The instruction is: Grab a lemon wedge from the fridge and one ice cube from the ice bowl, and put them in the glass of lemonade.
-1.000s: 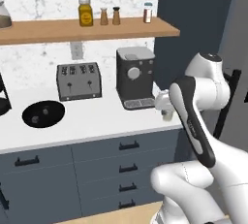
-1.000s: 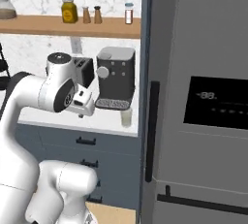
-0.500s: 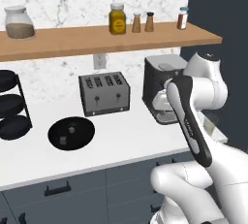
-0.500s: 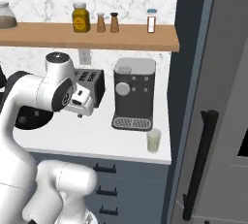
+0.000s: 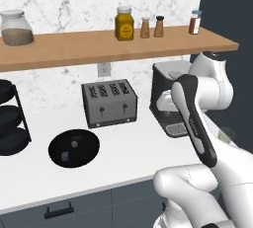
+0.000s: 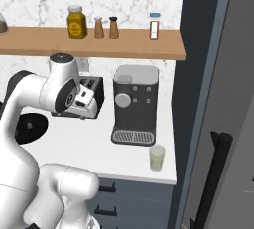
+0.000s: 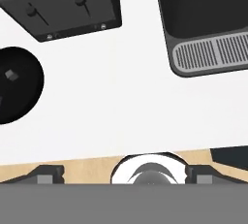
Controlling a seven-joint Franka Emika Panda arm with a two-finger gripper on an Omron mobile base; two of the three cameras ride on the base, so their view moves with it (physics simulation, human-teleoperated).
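Note:
My gripper hangs open above the white counter, its fingertips wide apart with nothing between them. The ice bowl is a black dish left of the hand, with two small ice cubes in it; it also lies at the near left. The glass of lemonade stands at the counter's right end, in front of the coffee machine and right of the hand. The fridge fills the right side with its door shut. The lemon wedge is out of view.
A grey toaster stands against the marble wall between the bowl and the coffee machine. A wooden shelf above carries jars and shakers. A black tiered rack sits at the far left. Drawers run below the counter.
The whole picture has slid to the right, so the base has driven left along the counter, away from the fridge. The gripper has stayed open and empty.

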